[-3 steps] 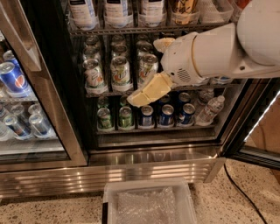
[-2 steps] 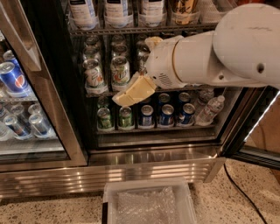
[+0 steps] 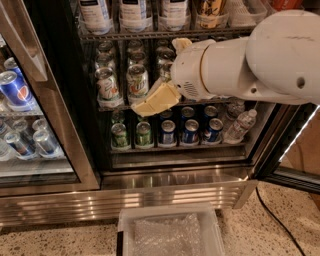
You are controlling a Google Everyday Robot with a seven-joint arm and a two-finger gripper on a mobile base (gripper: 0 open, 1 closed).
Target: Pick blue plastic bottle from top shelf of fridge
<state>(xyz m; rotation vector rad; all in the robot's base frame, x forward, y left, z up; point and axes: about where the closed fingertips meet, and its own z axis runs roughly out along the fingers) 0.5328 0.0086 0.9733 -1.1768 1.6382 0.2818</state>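
Your tool [image 3: 156,76] hangs inside the fridge [image 3: 165,192], in front of the can racks. It looks spread wide, as far as I can judge, and it holds nothing. The bottle [image 3: 174,12] stands above it on the shelf [image 3: 150,35], with two like it further left. Only its lower body shows. Expect it to be heavy if full, smooth, perhaps slick with cold, with thin walls that give when squeezed. Grip it square across the labelled body, not near the neck.
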